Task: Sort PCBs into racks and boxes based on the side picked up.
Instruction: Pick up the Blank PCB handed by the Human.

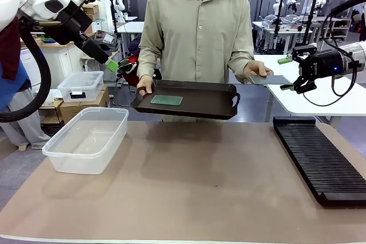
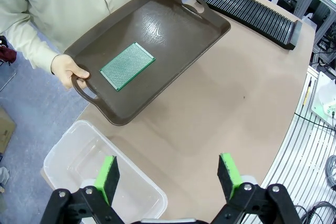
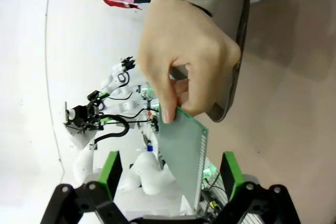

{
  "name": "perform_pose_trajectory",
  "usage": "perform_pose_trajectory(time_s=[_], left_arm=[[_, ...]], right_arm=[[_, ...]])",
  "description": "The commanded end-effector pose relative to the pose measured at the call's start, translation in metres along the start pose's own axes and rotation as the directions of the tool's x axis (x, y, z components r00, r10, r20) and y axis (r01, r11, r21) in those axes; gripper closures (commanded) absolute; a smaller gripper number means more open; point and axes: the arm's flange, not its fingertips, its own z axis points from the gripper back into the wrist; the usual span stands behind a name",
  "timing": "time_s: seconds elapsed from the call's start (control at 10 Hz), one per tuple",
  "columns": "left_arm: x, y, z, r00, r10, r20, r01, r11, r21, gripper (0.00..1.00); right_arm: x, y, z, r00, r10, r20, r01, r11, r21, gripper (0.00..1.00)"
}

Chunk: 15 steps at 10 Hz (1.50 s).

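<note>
A person across the table holds a dark brown tray [image 1: 211, 104] by one handle, and one green PCB [image 1: 166, 100] lies flat on it. The person's other hand [image 1: 256, 71] holds a second PCB [image 1: 270, 79] out to my right gripper [image 1: 286, 74]. That gripper is open, and the board's end reaches between its pads. In the right wrist view the held PCB [image 3: 184, 148] stands edge-on between the green pads [image 3: 111, 172], touching neither. My left gripper [image 1: 111, 64] hangs open high at the left, above the clear box [image 1: 86, 138]. The black rack [image 1: 320, 158] lies at the right.
A smaller lidded clear box [image 1: 80, 86] sits on cartons behind the table's left end. In the left wrist view the tray [image 2: 173, 30] and its PCB [image 2: 127, 65] lie ahead of my left gripper [image 2: 170, 177], with the box [image 2: 79, 171] below. Brown tabletop [image 1: 200, 181] spans the middle.
</note>
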Motion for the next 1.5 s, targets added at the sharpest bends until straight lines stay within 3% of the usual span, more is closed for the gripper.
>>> perform_pose_trajectory(time_s=[0.0,0.4,0.5,0.6,0.7,0.9,1.0,1.2,1.4], left_arm=[[-0.002,0.001,-0.001,1.000,0.003,-0.001,-0.003,1.000,-0.010,0.00],[-0.002,0.001,-0.001,1.000,0.003,-0.001,-0.003,1.000,-0.010,0.00],[-0.002,0.001,-0.001,1.000,0.003,-0.001,-0.003,1.000,-0.010,0.00],[-0.002,0.001,-0.001,1.000,0.003,-0.001,-0.003,1.000,-0.010,0.00],[-0.002,0.001,-0.001,1.000,0.003,-0.001,-0.003,1.000,-0.010,0.00],[-0.002,0.001,-0.001,1.000,0.003,-0.001,-0.003,1.000,-0.010,0.00],[-0.002,0.001,-0.001,1.000,0.003,-0.001,-0.003,1.000,-0.010,0.00],[-0.002,0.001,-0.001,1.000,0.003,-0.001,-0.003,1.000,-0.010,0.00],[-0.002,0.001,-0.001,1.000,0.003,-0.001,-0.003,1.000,-0.010,0.00]], right_arm=[[0.011,-0.003,0.003,1.000,-0.006,-0.025,0.009,0.996,0.092,0.00],[0.017,-0.017,-0.006,0.996,-0.039,-0.079,0.051,0.986,0.157,0.00],[0.016,-0.019,-0.005,0.996,-0.004,-0.092,0.021,0.983,0.183,0.43],[0.015,-0.019,-0.003,0.994,0.011,-0.107,0.010,0.981,0.194,0.59],[0.014,-0.020,-0.002,0.994,0.013,-0.110,0.010,0.979,0.202,1.00],[0.015,-0.020,-0.002,0.993,0.012,-0.120,0.014,0.977,0.214,1.00],[0.015,-0.019,-0.002,0.992,0.008,-0.122,0.019,0.976,0.215,0.85],[0.015,-0.019,-0.002,0.991,0.004,-0.131,0.024,0.976,0.216,1.00],[0.015,-0.019,-0.002,0.989,-0.002,-0.148,0.036,0.973,0.227,1.00]])
